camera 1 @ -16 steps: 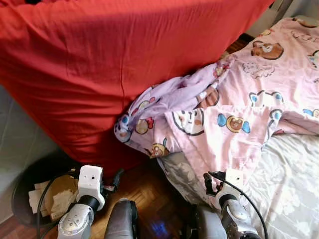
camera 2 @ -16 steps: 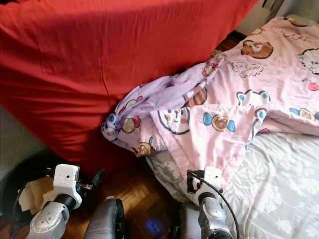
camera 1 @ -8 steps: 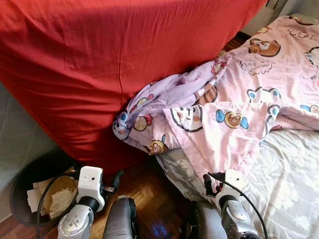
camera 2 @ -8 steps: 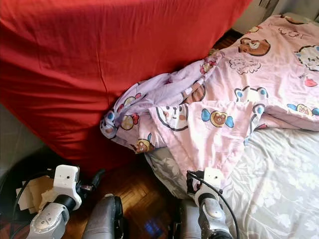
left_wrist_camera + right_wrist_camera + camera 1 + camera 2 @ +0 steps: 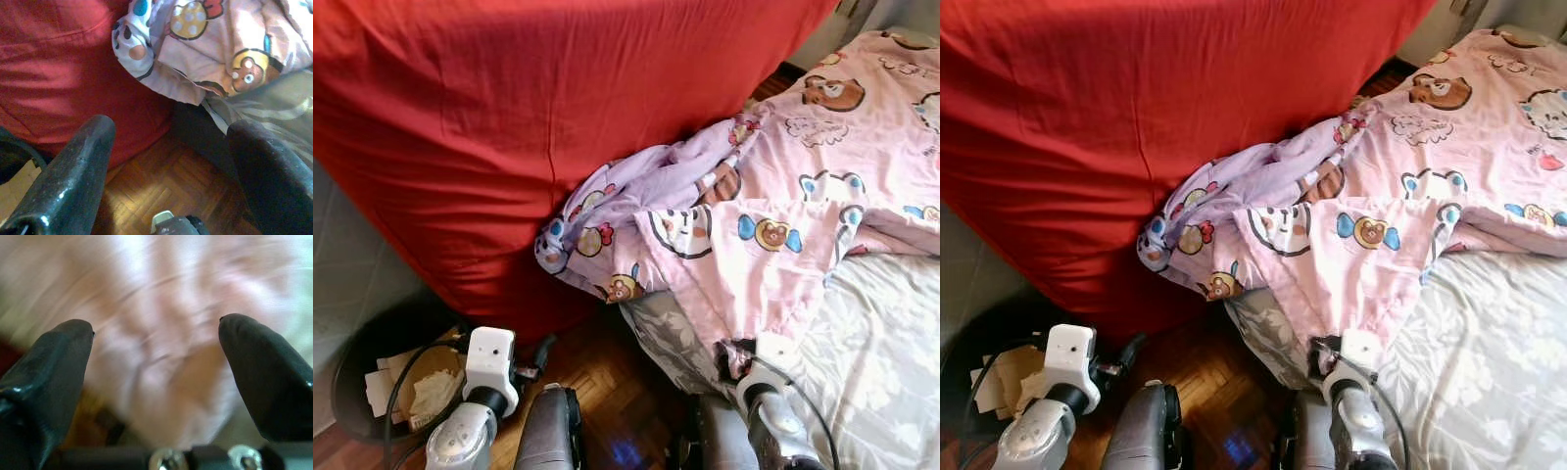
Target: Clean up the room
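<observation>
Both arms low, wrists up, at the bed edge.
Our right gripper (image 5: 156, 377) has fingers spread wide, empty, nosed against the pink cartoon blanket (image 5: 773, 206) hanging at 5 o'clock. Our left gripper (image 5: 171, 161) is wide open, empty, over parquet floor (image 5: 166, 181) at 7 o'clock, beside the red cover (image 5: 558, 117).

You had a pink quilt (image 5: 822, 147) printed with cartoon bears and animals, lying rumpled across the right half of the frame. Its lilac underside (image 5: 646, 186) was bunched at the centre against the red cover (image 5: 538, 108). One folded corner (image 5: 754, 284) hung down at lower centre, over the grey floral sheet (image 5: 871, 362).
</observation>
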You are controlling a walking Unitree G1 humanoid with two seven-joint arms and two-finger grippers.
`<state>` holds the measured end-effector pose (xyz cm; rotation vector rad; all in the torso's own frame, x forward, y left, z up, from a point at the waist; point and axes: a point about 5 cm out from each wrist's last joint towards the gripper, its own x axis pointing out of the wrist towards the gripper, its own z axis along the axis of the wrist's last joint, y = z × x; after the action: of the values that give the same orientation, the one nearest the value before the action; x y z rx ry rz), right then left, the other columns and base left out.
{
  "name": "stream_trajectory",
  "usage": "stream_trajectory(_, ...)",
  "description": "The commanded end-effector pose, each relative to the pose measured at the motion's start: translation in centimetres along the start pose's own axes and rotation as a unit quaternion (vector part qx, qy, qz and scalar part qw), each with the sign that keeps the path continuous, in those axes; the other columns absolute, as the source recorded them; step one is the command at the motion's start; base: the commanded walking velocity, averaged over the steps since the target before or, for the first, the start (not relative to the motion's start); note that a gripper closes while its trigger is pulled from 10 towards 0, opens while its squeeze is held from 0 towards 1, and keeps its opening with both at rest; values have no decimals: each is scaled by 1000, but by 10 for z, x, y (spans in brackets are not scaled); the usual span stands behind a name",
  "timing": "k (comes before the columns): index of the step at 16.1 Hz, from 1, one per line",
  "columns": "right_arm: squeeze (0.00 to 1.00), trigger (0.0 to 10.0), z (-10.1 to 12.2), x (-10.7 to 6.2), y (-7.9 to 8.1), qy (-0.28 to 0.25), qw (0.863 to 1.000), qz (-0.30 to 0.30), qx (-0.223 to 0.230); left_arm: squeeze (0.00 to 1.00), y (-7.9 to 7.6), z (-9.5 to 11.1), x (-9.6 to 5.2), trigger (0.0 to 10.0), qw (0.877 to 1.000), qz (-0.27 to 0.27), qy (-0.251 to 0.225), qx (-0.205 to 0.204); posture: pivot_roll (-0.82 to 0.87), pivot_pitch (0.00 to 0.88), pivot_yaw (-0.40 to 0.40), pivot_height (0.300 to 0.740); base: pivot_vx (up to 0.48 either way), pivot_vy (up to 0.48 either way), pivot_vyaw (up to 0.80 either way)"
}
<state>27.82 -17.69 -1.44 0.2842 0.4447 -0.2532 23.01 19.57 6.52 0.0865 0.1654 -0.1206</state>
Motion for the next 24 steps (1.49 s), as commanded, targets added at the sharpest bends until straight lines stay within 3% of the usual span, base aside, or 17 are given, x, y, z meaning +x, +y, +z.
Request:
stream_trajectory(1,0,10000,5,0,-9,-19,999,-29,25,0,2,-5,-6,10000,1000,1,18,5,148,263,-13,606,0,0,0)
stream_trajectory(3,0,10000,12,1,-3,-47,999,1,5,0,2,-5,-5,10000,1000,1,15,6,150,258,-15,606,0,0,0)
stream_trajectory(6,0,10000,8,-1,-7,-44,999,-7,6,0,1,-4,-4,10000,1000,0,15,6,144,253,-16,606,0,0,0)
stream_trajectory(9,0,10000,-3,-5,-16,-21,999,-31,14,0,0,-4,-5,10000,1000,-1,15,7,142,256,-18,606,0,0,0)
stream_trajectory(11,0,10000,-16,-8,-20,17,999,-38,-8,0,0,-5,-6,10000,1000,0,16,6,146,265,-17,606,0,0,0)
stream_trajectory(15,0,10000,-22,-8,-13,49,998,-26,-7,0,0,-7,-12,10000,1000,1,22,7,149,285,-17,606,0,0,0)
stream_trajectory(21,0,10000,-17,-4,-6,55,998,-20,-17,0,-4,-8,-22,10000,1000,0,30,4,159,317,-22,606,0,0,0)
stream_trajectory(24,0,10000,-13,-3,-12,51,997,-54,-30,0,-3,-11,-28,10000,999,4,37,4,160,332,-29,606,0,0,0)
